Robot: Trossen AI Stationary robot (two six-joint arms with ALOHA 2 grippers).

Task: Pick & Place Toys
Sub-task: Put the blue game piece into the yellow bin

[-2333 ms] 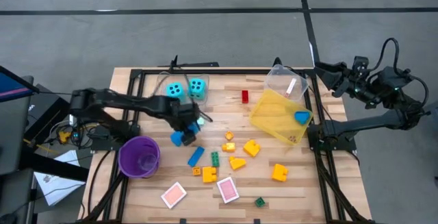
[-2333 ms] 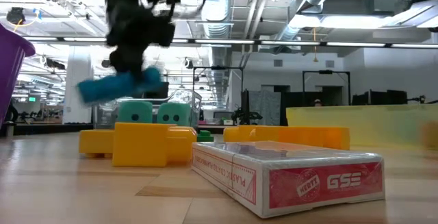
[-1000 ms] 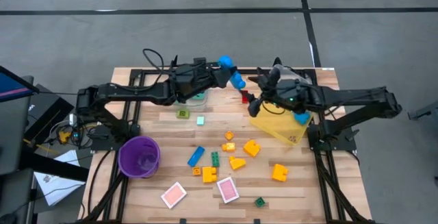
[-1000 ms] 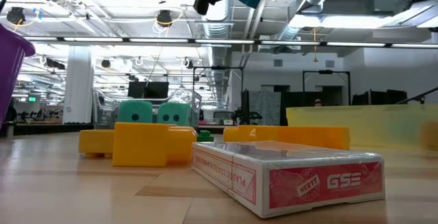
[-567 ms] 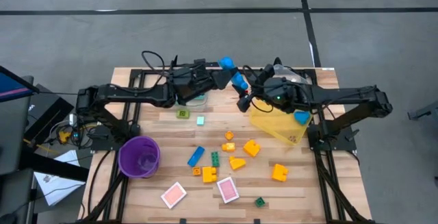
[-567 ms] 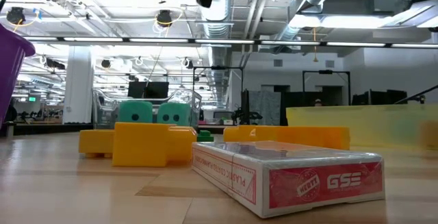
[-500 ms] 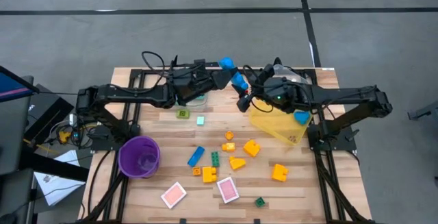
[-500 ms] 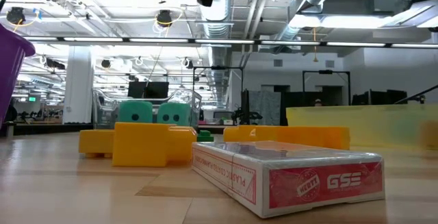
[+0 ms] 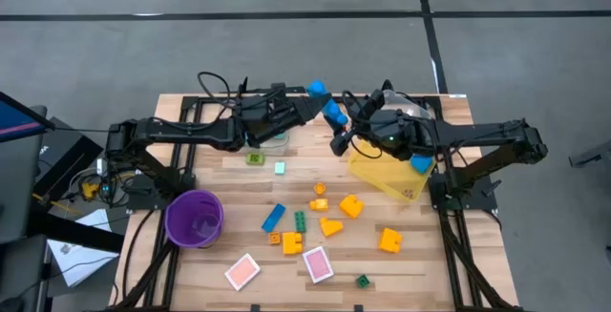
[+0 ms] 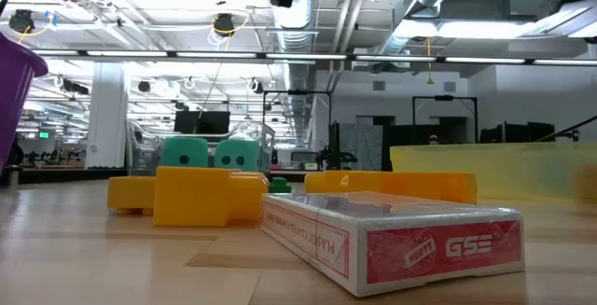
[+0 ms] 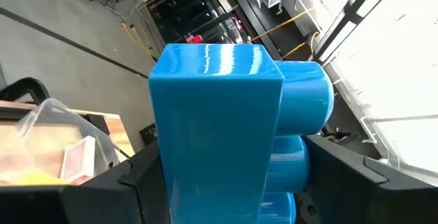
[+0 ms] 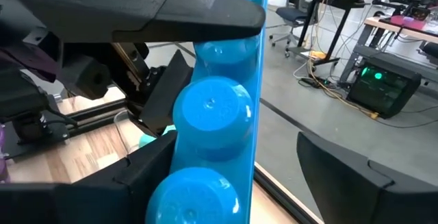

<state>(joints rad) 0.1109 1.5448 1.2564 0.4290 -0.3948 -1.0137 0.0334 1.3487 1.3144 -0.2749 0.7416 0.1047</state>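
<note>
Left gripper clamped one long blue brick above table's upper centre, brick raised well clear of surface. Right gripper met it from right, fingers spread on both sides of same brick; contact: cannot tell. Two cyan dice sat at mid-left of low view. Two pink cards lay lower centre. One blue brick lay centre. One purple cup stood left. One yellow bin lay right, upright and set at an angle, one blue piece inside.
</note>
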